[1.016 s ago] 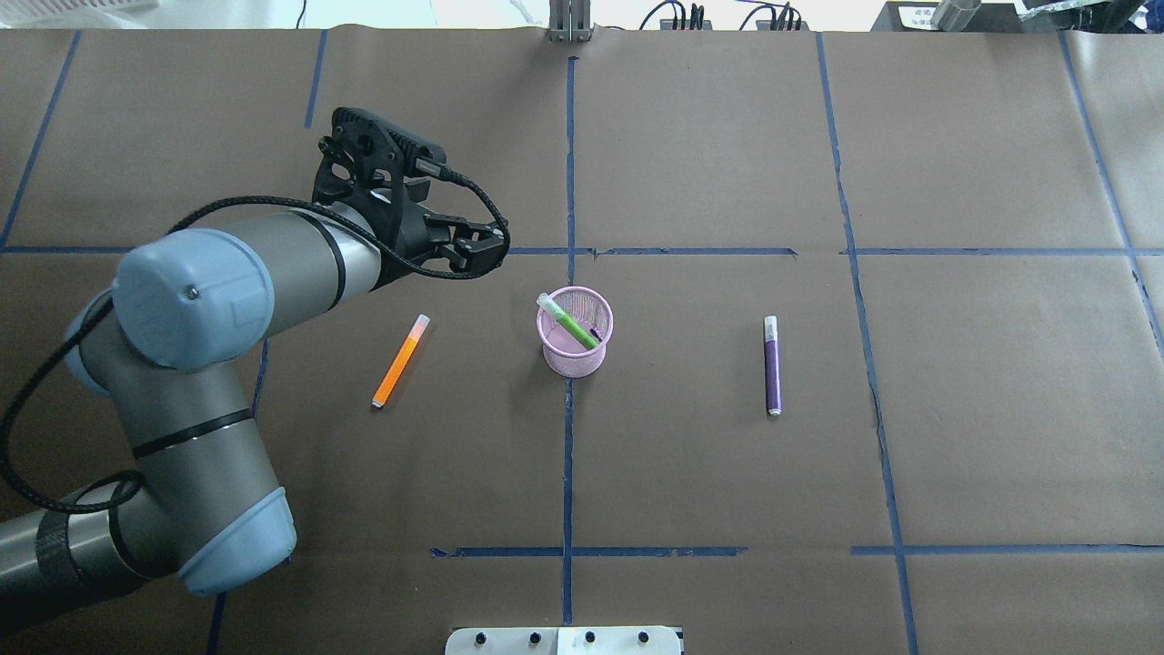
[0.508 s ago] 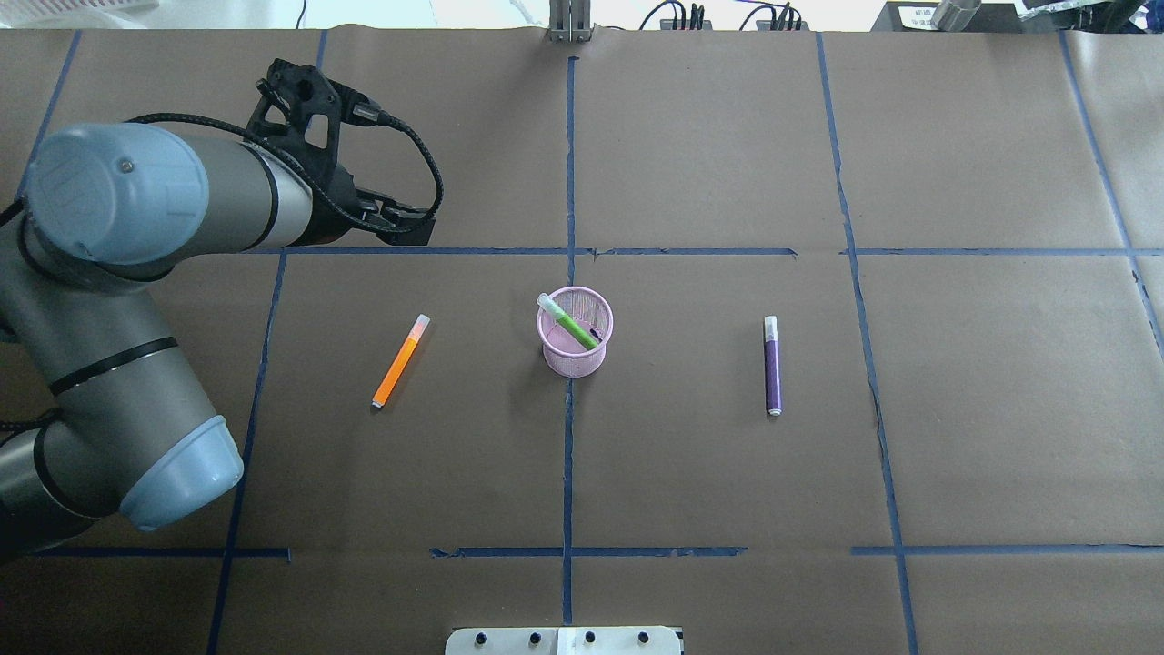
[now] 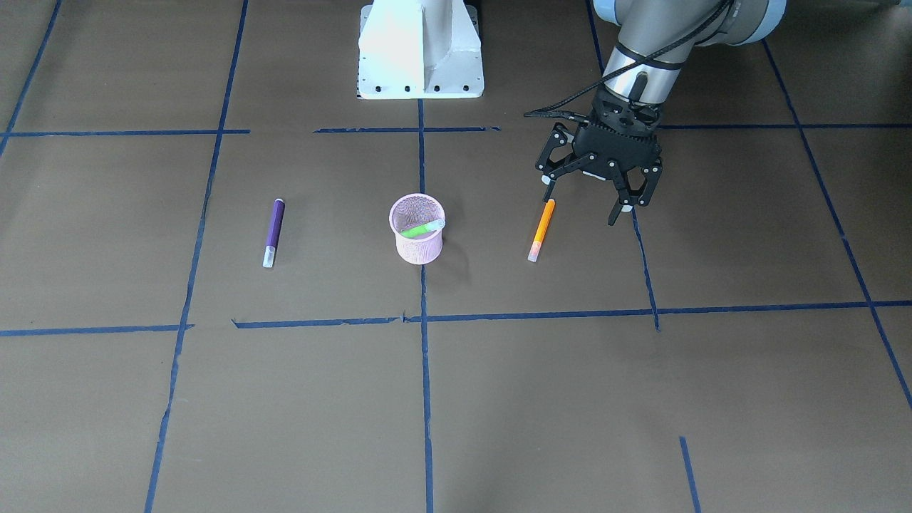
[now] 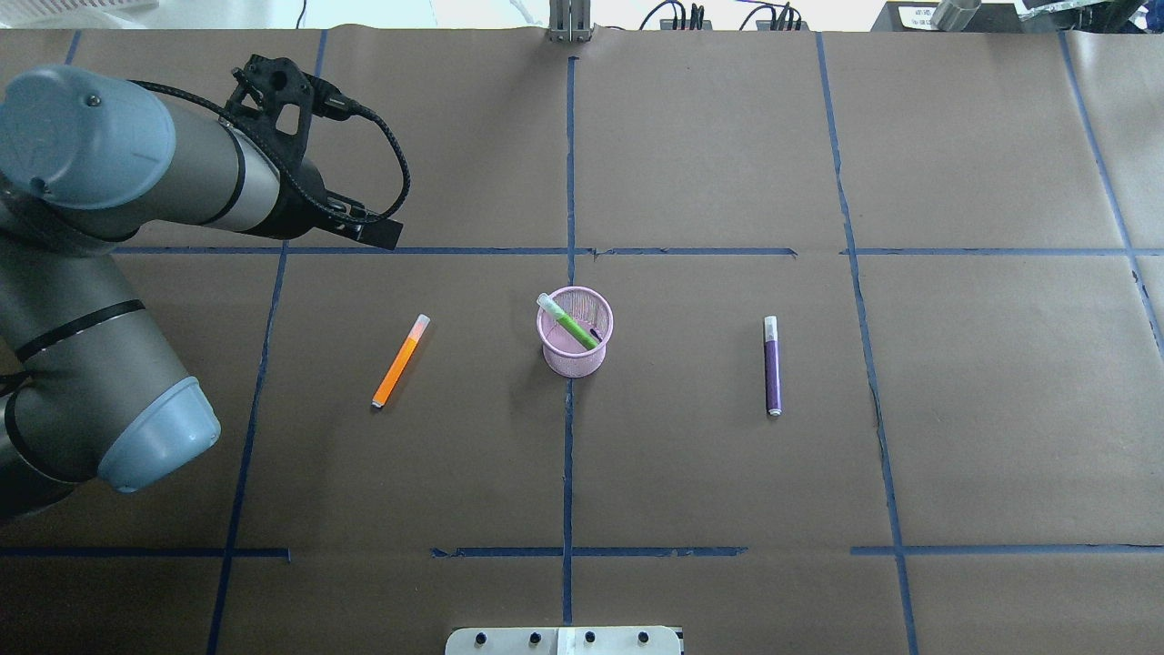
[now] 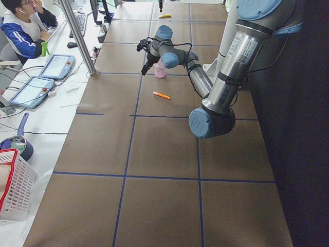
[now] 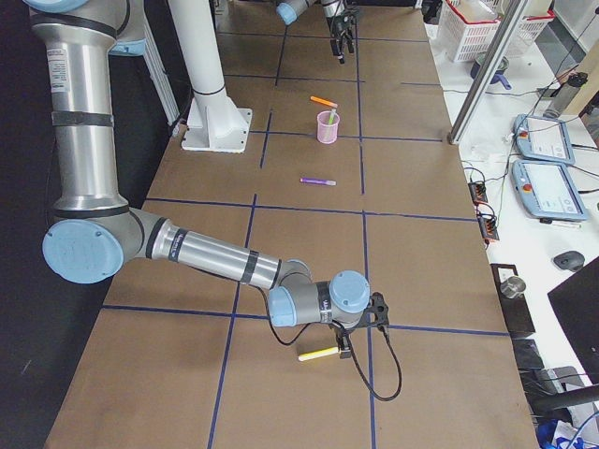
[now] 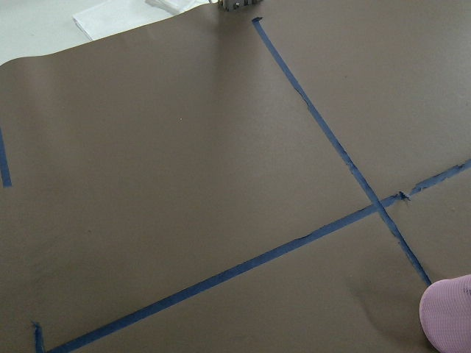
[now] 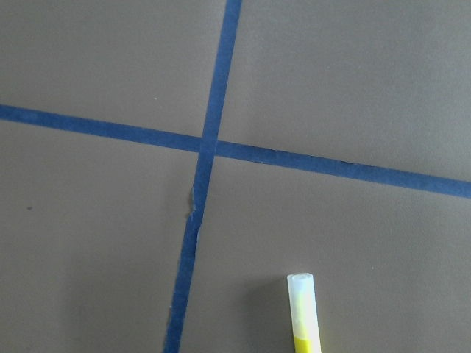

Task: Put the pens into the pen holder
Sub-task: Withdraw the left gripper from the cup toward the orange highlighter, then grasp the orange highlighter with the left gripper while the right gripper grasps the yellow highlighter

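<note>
One pink mesh cup (image 4: 575, 360) mid-table holds one green pen (image 4: 568, 323), two pens — orange (image 4: 398, 364), purple (image 4: 772, 368) — lie either side; left gripper (image 3: 581, 209) spread wide, empty; right gripper (image 6: 343, 352), can't tell.

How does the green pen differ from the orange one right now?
The green pen sits inside the pen holder; the orange pen lies outside it on the table. The green pen leans tilted against the rim; the orange pen lies flat. Both have a pale cap end.

Overhead camera looks forward from behind the robot; front camera faces it steeply; both share the pen holder (image 4: 573, 362) mid-frame
</note>
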`<control>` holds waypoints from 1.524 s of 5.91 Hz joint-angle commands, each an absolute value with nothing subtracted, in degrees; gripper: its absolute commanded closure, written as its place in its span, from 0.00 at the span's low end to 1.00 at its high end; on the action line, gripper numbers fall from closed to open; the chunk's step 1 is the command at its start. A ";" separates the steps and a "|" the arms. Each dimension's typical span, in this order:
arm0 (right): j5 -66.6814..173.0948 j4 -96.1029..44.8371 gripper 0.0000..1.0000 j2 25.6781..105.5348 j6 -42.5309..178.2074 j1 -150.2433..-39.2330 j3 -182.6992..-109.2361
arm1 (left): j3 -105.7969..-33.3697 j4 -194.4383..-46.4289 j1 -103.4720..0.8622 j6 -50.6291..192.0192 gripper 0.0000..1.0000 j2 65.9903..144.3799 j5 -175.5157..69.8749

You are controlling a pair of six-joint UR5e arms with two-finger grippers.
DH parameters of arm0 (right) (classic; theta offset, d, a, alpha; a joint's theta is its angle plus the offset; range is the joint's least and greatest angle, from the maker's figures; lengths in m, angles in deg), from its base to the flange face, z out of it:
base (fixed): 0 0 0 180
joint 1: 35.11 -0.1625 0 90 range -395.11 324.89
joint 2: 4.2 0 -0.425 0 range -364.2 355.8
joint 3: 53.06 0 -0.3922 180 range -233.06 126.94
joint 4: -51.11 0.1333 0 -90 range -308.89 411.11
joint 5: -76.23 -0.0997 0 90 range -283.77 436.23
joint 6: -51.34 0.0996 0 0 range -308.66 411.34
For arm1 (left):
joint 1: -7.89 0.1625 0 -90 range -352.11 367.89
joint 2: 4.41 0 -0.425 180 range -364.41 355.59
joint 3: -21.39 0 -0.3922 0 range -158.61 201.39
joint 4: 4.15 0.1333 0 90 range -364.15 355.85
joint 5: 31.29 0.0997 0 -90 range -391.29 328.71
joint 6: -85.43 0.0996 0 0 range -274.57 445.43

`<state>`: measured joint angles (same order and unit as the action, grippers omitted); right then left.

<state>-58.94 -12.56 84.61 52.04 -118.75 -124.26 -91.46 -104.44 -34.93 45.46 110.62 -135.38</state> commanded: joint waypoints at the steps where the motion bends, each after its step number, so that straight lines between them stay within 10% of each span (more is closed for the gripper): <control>1: -57.98 -11.04 0.00 84.66 49.41 -117.81 -121.72 | -91.12 -102.60 -35.18 48.68 0.00 109.51 -135.53; 9: -58.24 -3.11 0.00 81.58 49.05 -115.70 -112.65 | -91.20 -102.50 -35.26 48.78 0.00 109.41 -135.26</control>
